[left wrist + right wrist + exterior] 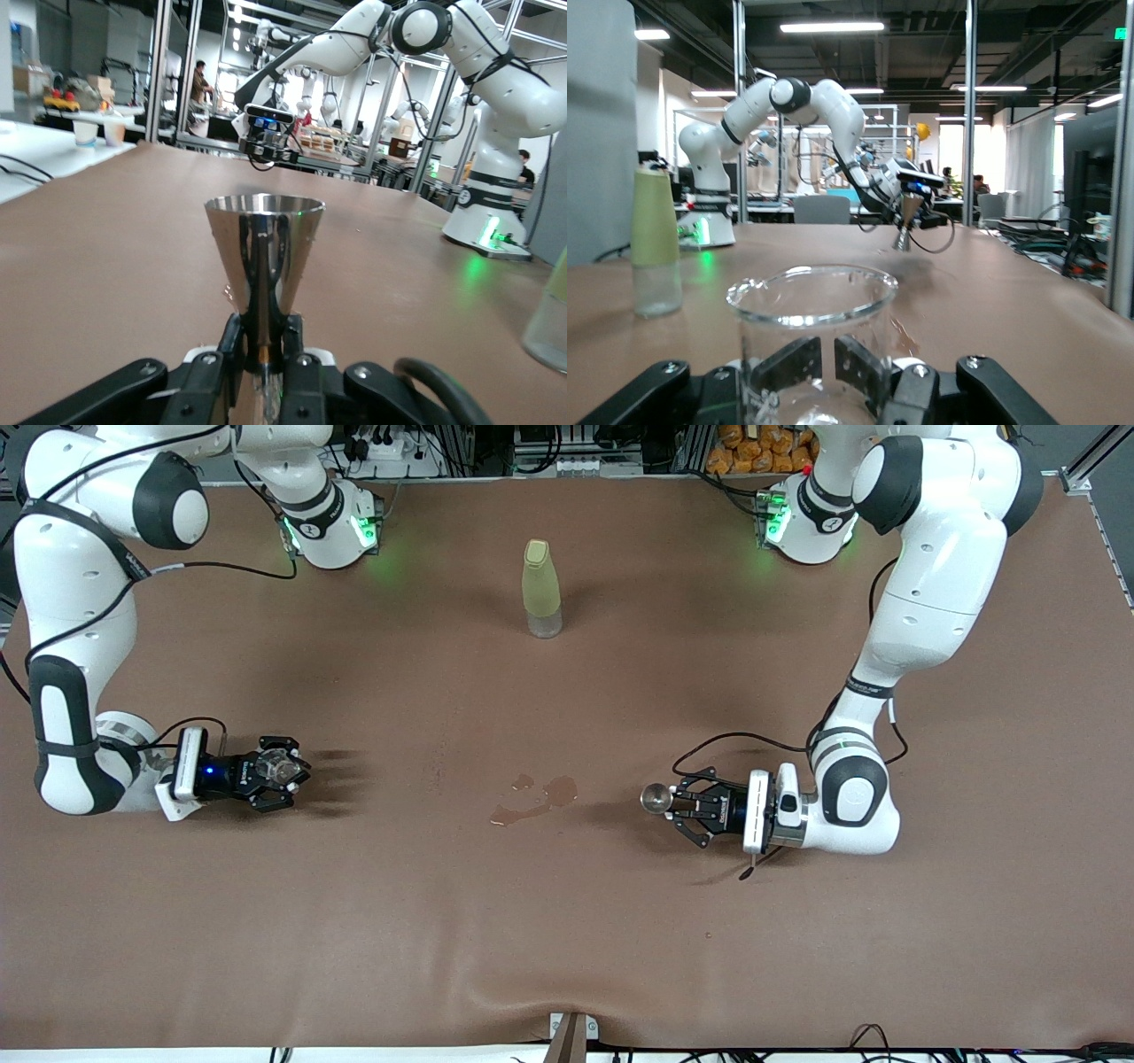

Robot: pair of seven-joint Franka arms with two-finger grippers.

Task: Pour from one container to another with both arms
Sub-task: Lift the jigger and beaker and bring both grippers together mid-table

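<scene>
My left gripper (669,802) is shut on a shiny metal cone-shaped jigger (656,798), held upright well above the table toward the left arm's end. In the left wrist view the jigger (264,252) rises from between the fingers (229,354). My right gripper (285,771) is shut on a clear glass beaker (278,766) well above the table toward the right arm's end. The beaker (811,332) is in the lower middle of the right wrist view, with the fingers (873,367) seen through its glass. The two grippers are wide apart.
A yellow-green bottle (541,589) with a clear base stands upright mid-table, farther from the front camera than both grippers. A brown wet patch (536,797) lies on the tablecloth between the grippers. A small dark cable end hangs by the left gripper.
</scene>
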